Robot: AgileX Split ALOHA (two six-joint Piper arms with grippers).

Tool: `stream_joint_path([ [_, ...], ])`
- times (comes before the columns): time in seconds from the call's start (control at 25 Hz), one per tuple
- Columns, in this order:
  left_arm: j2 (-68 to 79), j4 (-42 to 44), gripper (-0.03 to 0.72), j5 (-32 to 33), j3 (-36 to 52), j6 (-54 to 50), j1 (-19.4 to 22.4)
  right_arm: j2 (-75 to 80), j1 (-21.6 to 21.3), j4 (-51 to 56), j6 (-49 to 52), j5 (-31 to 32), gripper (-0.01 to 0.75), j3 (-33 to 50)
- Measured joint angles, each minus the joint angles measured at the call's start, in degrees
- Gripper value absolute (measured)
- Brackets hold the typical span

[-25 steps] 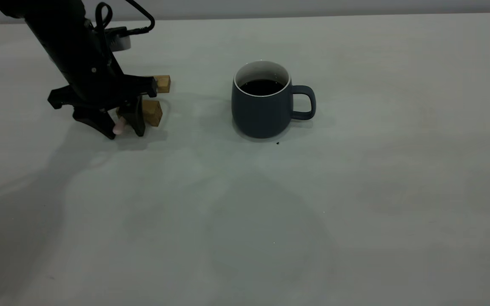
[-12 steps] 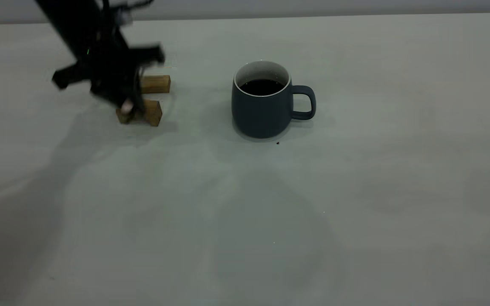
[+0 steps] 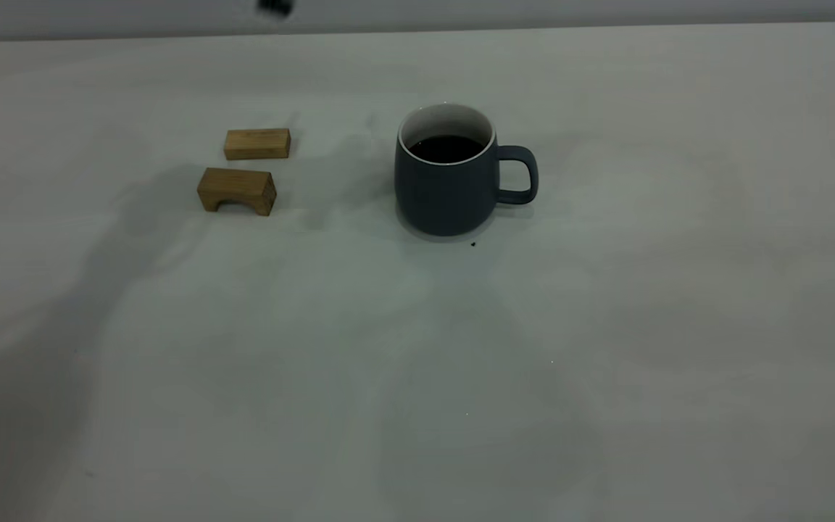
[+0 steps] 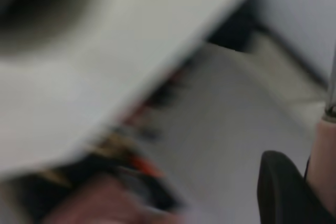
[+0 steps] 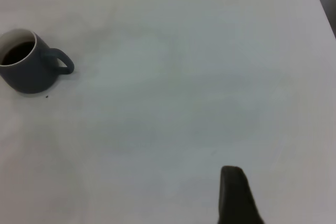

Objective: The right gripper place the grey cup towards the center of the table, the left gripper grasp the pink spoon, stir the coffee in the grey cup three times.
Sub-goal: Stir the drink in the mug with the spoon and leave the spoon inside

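The grey cup [image 3: 446, 192] stands upright near the middle of the table [image 3: 606, 326], handle to the right, with dark coffee [image 3: 446, 148] inside. In the exterior view only a black bit of the left arm [image 3: 273, 7] shows at the top edge. The blurred left wrist view shows my left gripper [image 4: 310, 182] high above the table, a black finger [image 4: 283, 192] pressed beside the pale handle of the pink spoon [image 4: 323, 166]. My right gripper [image 5: 236, 198] hangs far to the right of the grey cup [image 5: 29, 72], over bare table.
Two brown wooden blocks lie left of the cup: a flat bar [image 3: 257, 143] and an arched one [image 3: 237, 191]. A tiny dark speck [image 3: 473, 244] sits just in front of the cup. Floor and clutter beyond the table edge show in the left wrist view.
My left gripper rose from the wooden blocks with the pink spoon and left the exterior view almost wholly. The blocks now stand uncovered. The cup has not moved.
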Motion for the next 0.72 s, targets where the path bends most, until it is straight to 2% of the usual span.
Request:
stream_joint_path([
  [0.12, 0.14, -10.03, 0.127, 0.75, 0.00, -1.47, -0.51, 0.00, 0.00, 0.00, 0.00, 0.00, 0.491, 0.00],
  [0.2, 0.35, -12.53, 0.127, 0.68, 0.00, -3.74, -1.12, 0.00, 0.00, 0.00, 0.00, 0.00, 0.491, 0.00],
  [0.44, 3.80, -13.00, 0.127, 2.20, 0.00, -16.61, -1.24, 0.00, 0.00, 0.00, 0.00, 0.00, 0.491, 0.00],
  [0.72, 7.05, -13.00, 0.127, 5.72, 0.00, -40.61, -4.00, 0.00, 0.00, 0.00, 0.00, 0.00, 0.491, 0.00],
])
